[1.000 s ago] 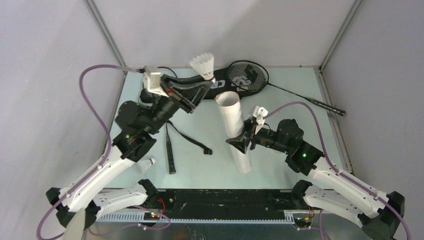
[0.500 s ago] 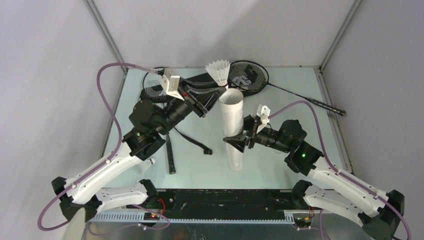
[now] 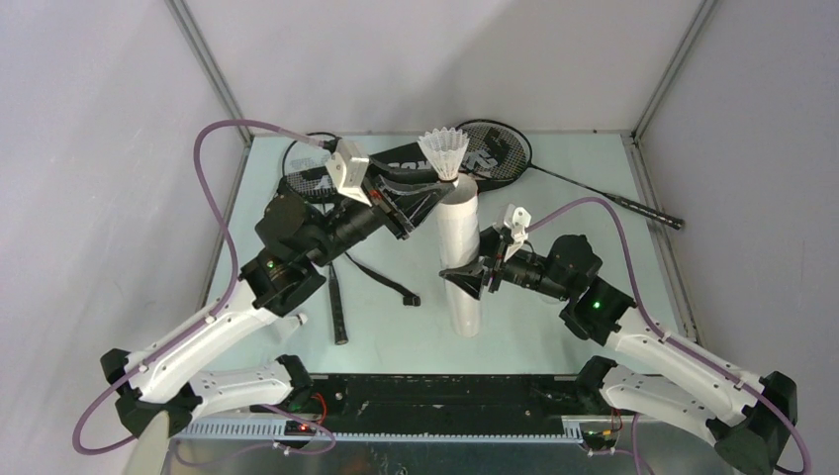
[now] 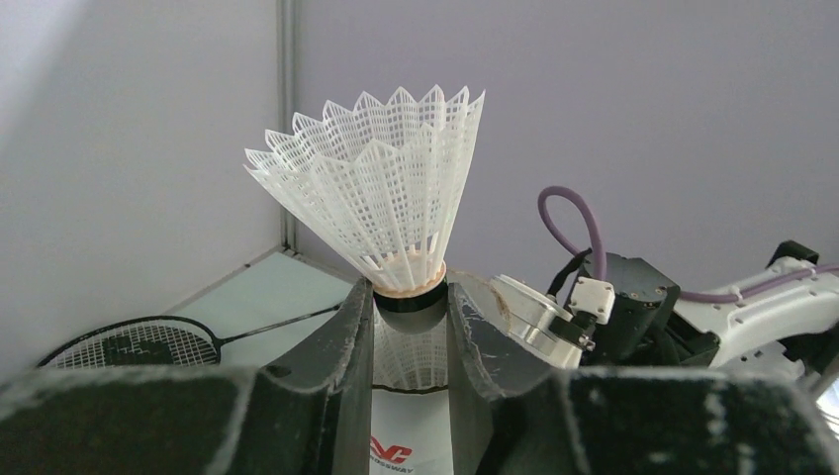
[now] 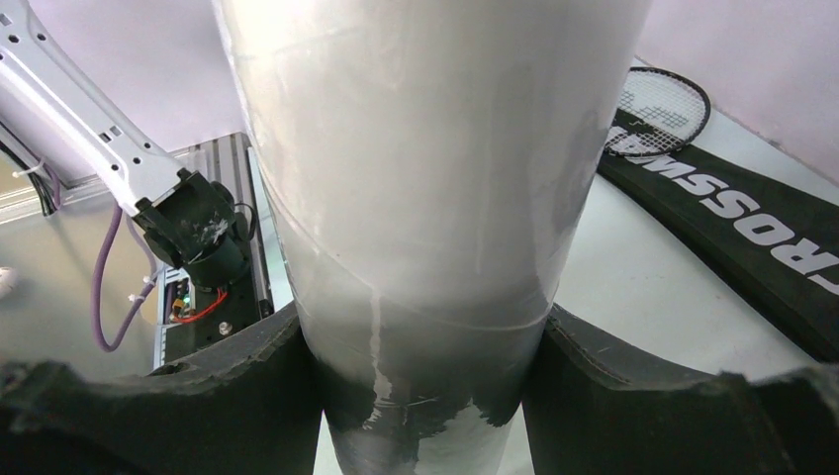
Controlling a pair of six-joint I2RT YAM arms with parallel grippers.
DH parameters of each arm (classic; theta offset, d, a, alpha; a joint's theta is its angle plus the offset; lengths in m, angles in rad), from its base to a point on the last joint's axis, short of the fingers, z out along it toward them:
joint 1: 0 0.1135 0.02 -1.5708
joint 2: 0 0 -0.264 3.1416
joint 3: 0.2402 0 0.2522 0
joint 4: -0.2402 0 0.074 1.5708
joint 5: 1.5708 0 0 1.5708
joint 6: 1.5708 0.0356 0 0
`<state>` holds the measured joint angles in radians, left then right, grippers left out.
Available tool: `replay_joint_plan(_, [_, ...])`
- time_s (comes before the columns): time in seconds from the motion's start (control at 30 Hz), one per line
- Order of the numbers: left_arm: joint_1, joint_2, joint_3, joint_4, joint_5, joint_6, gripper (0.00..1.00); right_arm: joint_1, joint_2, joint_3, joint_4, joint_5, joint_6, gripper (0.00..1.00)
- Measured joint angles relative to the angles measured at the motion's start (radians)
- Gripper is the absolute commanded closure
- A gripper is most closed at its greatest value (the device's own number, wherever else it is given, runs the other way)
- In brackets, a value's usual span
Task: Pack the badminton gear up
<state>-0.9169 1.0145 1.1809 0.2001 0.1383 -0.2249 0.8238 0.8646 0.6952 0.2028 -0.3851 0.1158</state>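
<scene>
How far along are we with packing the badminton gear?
Nothing visibly packed yet. In hand: the right gripper holds the tube roughly upright, and the left gripper holds a shuttlecock at its mouth. Left: drop it in, then get the rackets into the bag.

- Rackets: two counted, the far racket (image 3: 492, 148) and the left racket (image 3: 337, 302).
- Shuttlecocks: one confirmed, the raised shuttlecock (image 3: 443, 150).
- Small white item (image 3: 297, 322) beside the left arm: one, mostly hidden, kind not established, so not added to the shuttlecock count.
- Tubes: one, the white tube (image 3: 460, 257).
- Racket bags: one, the black bag (image 5: 732, 213), with one strap (image 3: 381, 277).
- Robot arms: two, the left arm (image 3: 213, 332) and the right arm (image 3: 663, 346).
</scene>
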Motion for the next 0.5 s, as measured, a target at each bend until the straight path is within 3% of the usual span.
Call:
replay_joint_plan(0.23, [-0.006, 0.008, 0.026, -0.041, 0.030, 0.044, 0.69, 0.000, 0.002, 0.000, 0.000, 0.000, -0.001, 0.49])
replay_joint_plan(0.5, [-0.007, 0.000, 0.026, -0.062, 0.032, 0.078, 0.44, 0.000, 0.001, 0.001, -0.009, 0.000, -0.015, 0.49])
